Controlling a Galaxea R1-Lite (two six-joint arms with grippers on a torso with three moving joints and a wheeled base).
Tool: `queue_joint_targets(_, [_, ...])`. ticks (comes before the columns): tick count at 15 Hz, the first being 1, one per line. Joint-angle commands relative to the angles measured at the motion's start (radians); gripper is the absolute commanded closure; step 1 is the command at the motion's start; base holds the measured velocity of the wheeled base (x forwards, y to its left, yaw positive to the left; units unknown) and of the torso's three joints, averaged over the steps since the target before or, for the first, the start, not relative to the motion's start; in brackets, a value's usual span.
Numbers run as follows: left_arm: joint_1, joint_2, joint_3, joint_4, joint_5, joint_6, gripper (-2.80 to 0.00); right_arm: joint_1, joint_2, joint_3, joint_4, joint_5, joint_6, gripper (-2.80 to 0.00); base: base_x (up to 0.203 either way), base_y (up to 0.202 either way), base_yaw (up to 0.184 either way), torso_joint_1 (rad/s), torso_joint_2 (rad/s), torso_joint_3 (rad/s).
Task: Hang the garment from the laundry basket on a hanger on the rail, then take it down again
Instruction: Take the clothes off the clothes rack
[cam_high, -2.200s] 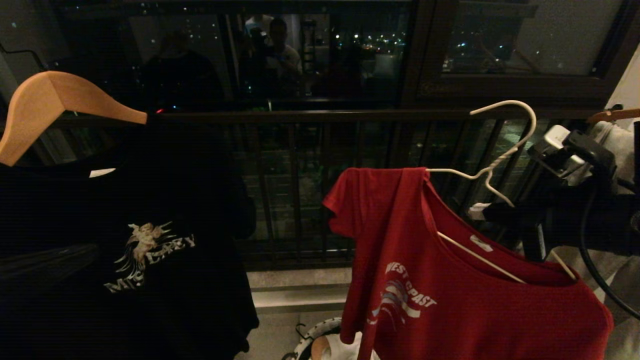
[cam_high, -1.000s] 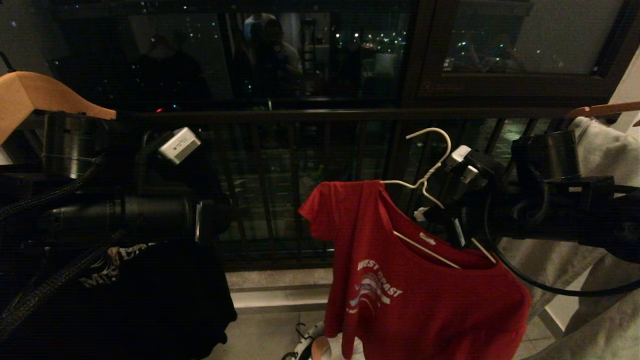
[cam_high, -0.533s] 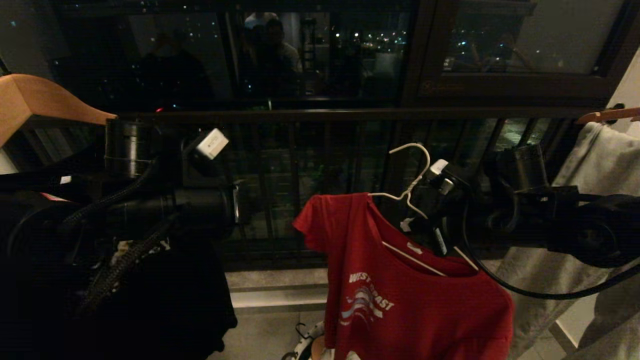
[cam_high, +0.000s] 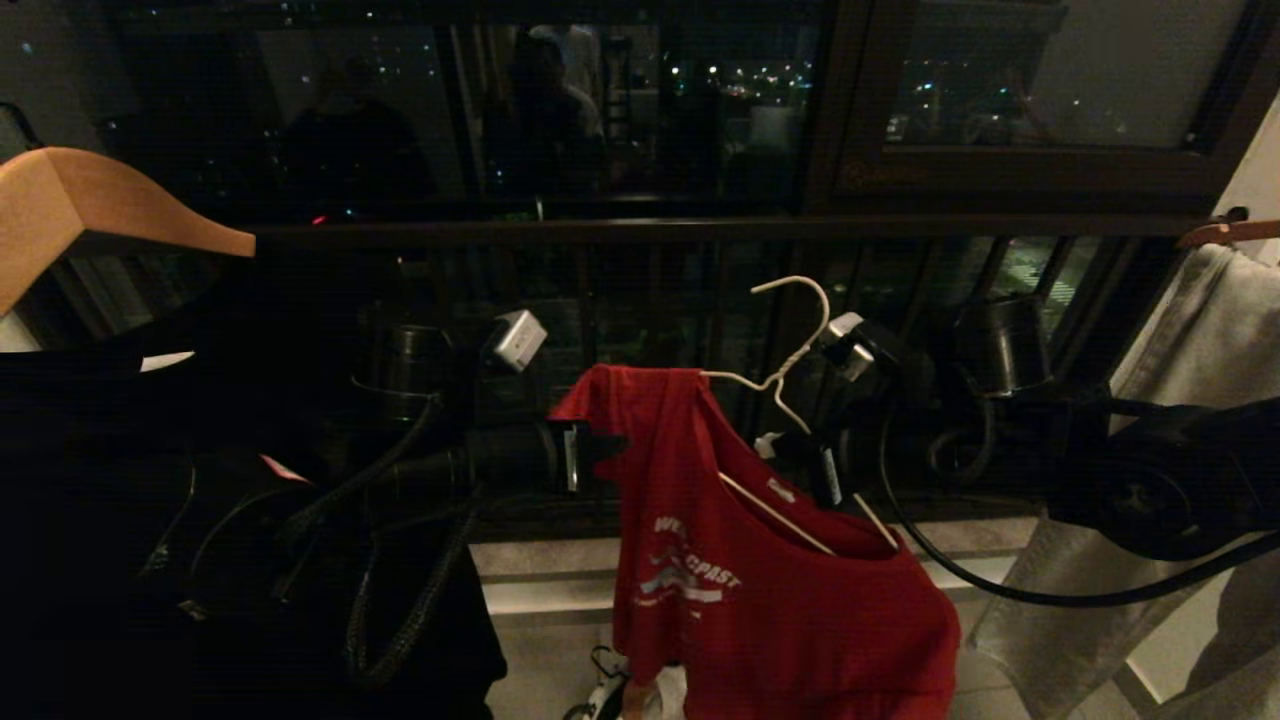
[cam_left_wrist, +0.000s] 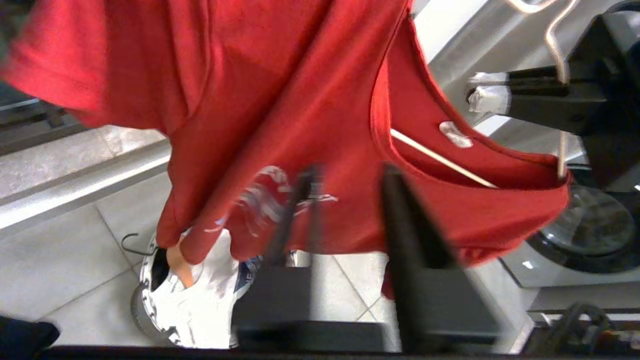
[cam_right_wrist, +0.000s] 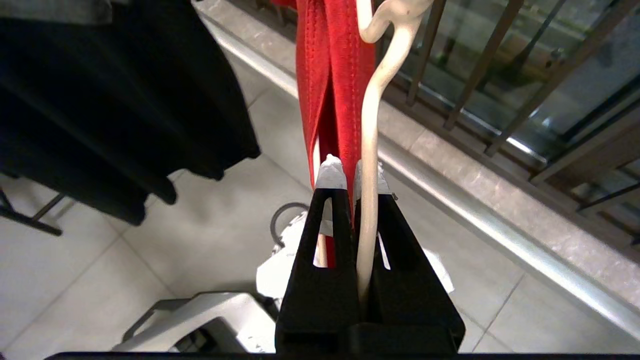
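The garment (cam_high: 780, 620), a red T-shirt with white chest lettering, hangs on the white wire hanger (cam_high: 790, 335). The hanger's hook is in the air below the dark rail (cam_high: 600, 232). My right gripper (cam_right_wrist: 352, 175) is shut on the hanger's wire just under the twisted neck, beside the red collar (cam_right_wrist: 332, 75). In the head view the right gripper (cam_high: 800, 455) sits at the shirt's neckline. My left gripper (cam_left_wrist: 350, 200) is open, its fingers (cam_left_wrist: 400, 220) by the shirt's sleeve with nothing between them. In the head view the left gripper (cam_high: 598, 445) is at the sleeve. The laundry basket (cam_left_wrist: 150, 300) stands on the floor below.
A black T-shirt (cam_high: 250, 560) hangs at the left on a wooden hanger (cam_high: 90, 200). Grey cloth (cam_high: 1200, 330) hangs at the right. White cloth (cam_left_wrist: 200, 295) lies in the basket. Balcony bars (cam_high: 590, 350) and a window lie behind the rail.
My right gripper has carried the hanger and the garment down and to the left, below the rail. The left arm has come in from the left, sunk to the sleeve, and opened its fingers.
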Motion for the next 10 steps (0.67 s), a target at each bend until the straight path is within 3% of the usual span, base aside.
queue_joint_targets(1, [-0.008,0.011,0.004,-0.006,0.005,-0.001,-2.80,0.023,0.002,0.002,-0.004,0.002,0.015,0.00,0.000,0.000,0.000,0.000,0.00,0.000])
queue_joint_targets(6, [-0.061,0.008,-0.001,-0.009,0.124,0.007,-2.80,0.085,0.008,0.009,-0.004,-0.024,0.058,0.00,0.000,0.000,0.000,0.000,0.00,0.000])
queue_joint_targets(10, [-0.099,0.043,-0.002,-0.061,0.247,0.052,-2.80,0.116,0.000,0.012,-0.005,-0.027,0.100,0.00,0.000,0.000,0.000,0.000,0.00,0.000])
